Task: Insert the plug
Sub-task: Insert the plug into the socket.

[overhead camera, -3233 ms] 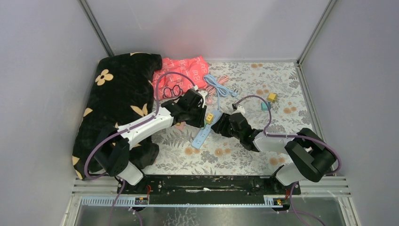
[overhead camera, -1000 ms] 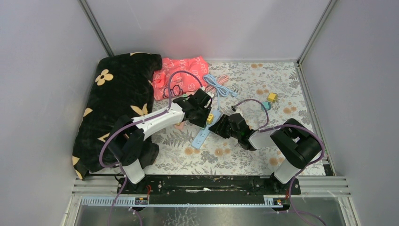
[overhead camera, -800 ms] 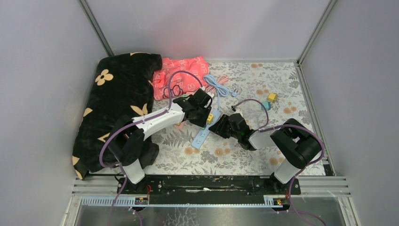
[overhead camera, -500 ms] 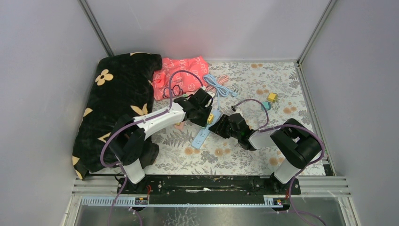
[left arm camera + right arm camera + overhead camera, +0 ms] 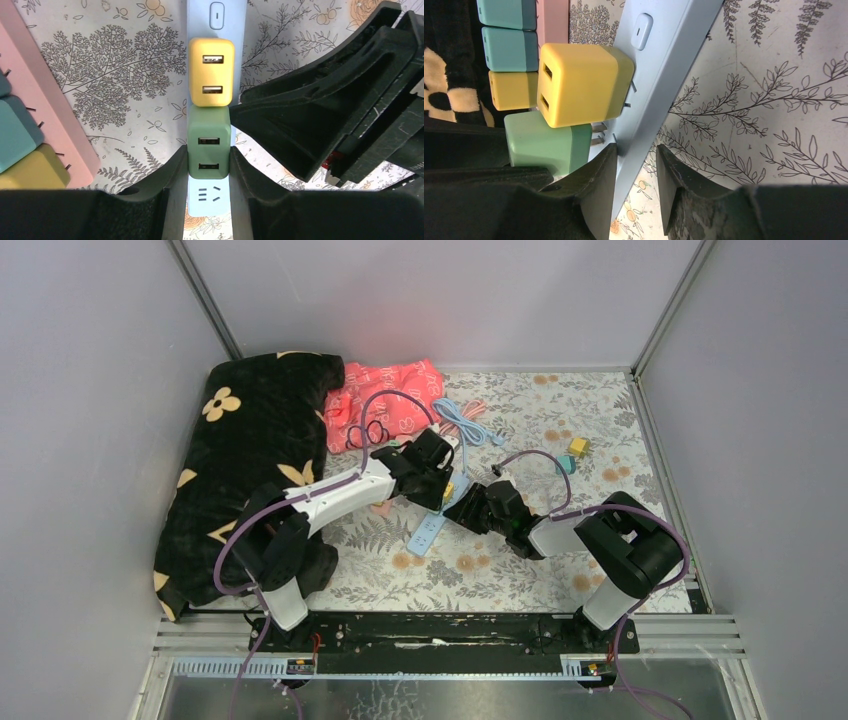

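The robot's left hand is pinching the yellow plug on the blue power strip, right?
Not quite. The left gripper is pinching the green plug, not the yellow plug beside it. The left wrist view shows this. The green plug is on the blue power strip, as you said.

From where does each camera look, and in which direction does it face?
Top external: above and behind the bases, looking down at the table; left arm and right arm show.
Left wrist: looks down along the left fingers at the green plug between them and the power strip.
Right wrist: looks along the right fingers at the power strip's side.
Wrist views share the green plug and yellow plug.
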### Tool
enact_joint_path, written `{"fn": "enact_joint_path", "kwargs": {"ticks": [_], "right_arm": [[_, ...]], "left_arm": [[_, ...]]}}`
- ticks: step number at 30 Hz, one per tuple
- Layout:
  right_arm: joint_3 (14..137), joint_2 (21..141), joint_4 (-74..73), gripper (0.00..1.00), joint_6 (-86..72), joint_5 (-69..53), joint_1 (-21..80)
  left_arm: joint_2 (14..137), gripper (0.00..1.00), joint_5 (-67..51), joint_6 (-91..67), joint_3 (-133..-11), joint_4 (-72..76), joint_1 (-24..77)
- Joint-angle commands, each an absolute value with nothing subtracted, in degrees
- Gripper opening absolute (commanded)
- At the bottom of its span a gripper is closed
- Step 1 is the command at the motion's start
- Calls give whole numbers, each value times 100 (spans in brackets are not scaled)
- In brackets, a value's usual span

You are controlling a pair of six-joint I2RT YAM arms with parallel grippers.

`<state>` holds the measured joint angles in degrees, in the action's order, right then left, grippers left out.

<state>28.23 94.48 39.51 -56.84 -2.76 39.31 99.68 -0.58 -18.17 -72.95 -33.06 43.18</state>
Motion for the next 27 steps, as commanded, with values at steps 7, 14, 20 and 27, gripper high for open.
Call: {"fn": "enact_joint_path", "kwargs": {"ticks": [7,14,20,27], "right_arm": [[2848,9591,3852,41,-5575,-370,3902],[2848,9599,3845,41,-5573,-354,3900],[2839,9580,3814,41,-5566,-325,3899],[2841,9589,3814,41,-5575,-326,3902]], "left_arm": [[10151,0,-4,-1830,-7389,-3277,4421],[10150,0,382,-1793,-7456,-3482,4425],[10144,0,550,-1754,-7514,-3606,4423],[10103,0,498,-1723,-7524,-3651,4421]]}}
